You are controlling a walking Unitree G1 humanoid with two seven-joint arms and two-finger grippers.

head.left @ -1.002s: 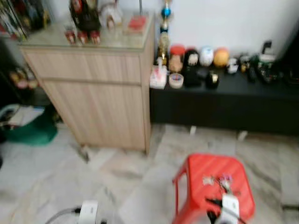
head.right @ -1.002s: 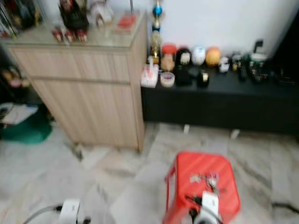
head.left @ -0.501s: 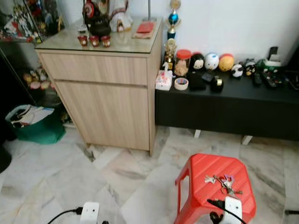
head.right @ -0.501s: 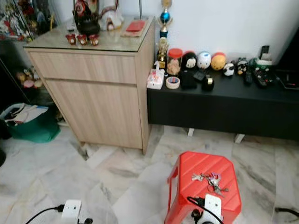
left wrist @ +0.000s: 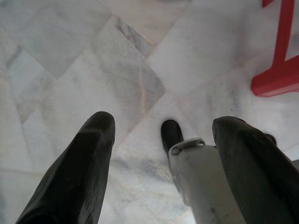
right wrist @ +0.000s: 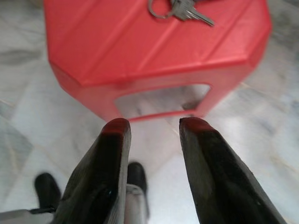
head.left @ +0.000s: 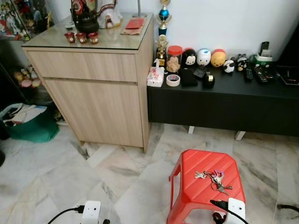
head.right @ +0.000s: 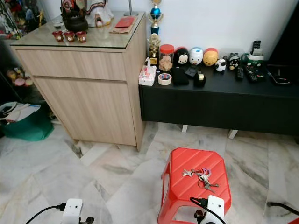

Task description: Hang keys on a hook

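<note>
A: On the marble floor at the left, the left claw (left wrist: 161, 154) hangs idle, fingers apart; the right claw (right wrist: 152, 135), fingers also apart and empty, points at the red plastic stool (head.left: 205, 186).

B: The bunch of metal keys (head.left: 212, 178) lies near the stool's middle. A careless grab could knock it off.

White wrist boxes (head.left: 90, 211), black cables, black claw fingers (left wrist: 74, 177).

Wooden cabinet (head.left: 93, 88) beside black bench (head.left: 224, 100)
</note>
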